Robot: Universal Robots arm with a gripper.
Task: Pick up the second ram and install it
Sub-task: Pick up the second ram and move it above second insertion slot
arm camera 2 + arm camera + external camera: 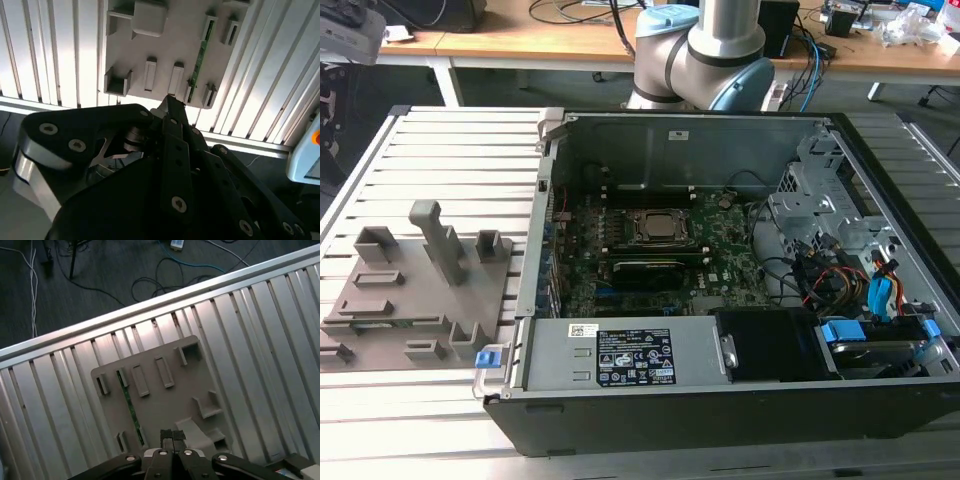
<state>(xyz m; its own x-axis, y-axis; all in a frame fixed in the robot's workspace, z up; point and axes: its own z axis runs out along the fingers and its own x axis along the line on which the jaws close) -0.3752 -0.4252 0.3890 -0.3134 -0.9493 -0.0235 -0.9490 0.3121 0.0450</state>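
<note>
Above the grey fixture block [165, 405], the gripper [171, 435] hovers clenched on nothing, and the second ram [129, 405] stands edgewise in that block's slots.

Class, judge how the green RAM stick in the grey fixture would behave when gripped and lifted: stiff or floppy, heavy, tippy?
Probably stiff: the ram stick runs dead straight between the end slots of the grey fixture. Likely light, being a thin narrow board. It stands on edge, so freed from those slots it would probably topple flat.
</note>
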